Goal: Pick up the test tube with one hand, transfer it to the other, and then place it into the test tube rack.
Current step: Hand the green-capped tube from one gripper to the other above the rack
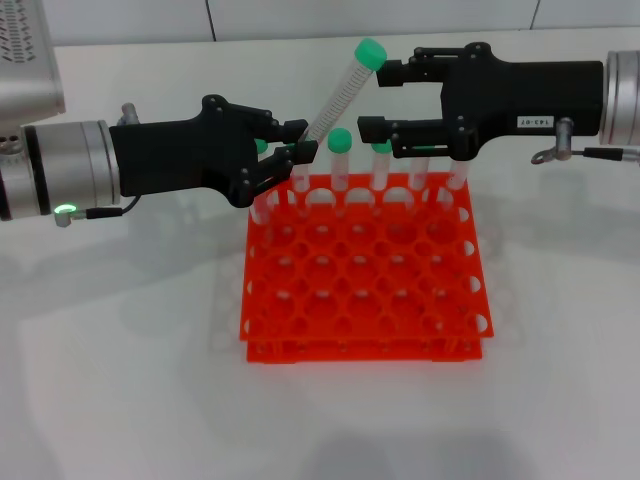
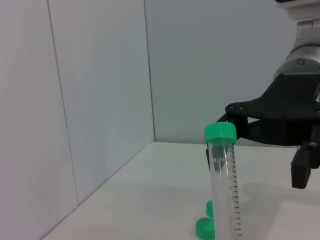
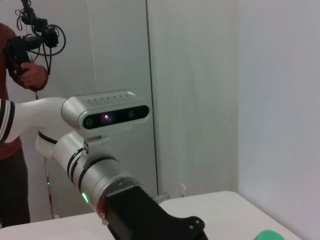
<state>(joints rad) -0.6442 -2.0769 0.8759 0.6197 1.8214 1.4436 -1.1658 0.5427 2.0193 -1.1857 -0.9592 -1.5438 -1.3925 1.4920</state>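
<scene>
left claw (image 1: 293,140) pinching the lower part of the test tube (image 1: 340,93), which leans over the rear edge of the test tube rack (image 1: 365,270) on the bench (image 1: 120,340). right claw (image 1: 372,98), fingers spread, is just short of the tube's green-capped upper end.

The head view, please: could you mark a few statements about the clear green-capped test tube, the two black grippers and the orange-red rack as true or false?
1. The left black two-finger gripper grips the slender clear green-capped test tube. True.
2. The held tube stands upright. False: it tilts, cap toward the right labelled black gripper.
3. The right gripper is clamped on the tube. False: its fingers are open beside the cap.
4. The bright orange-red plastic rack holds several tubes in its far row. True.
</scene>
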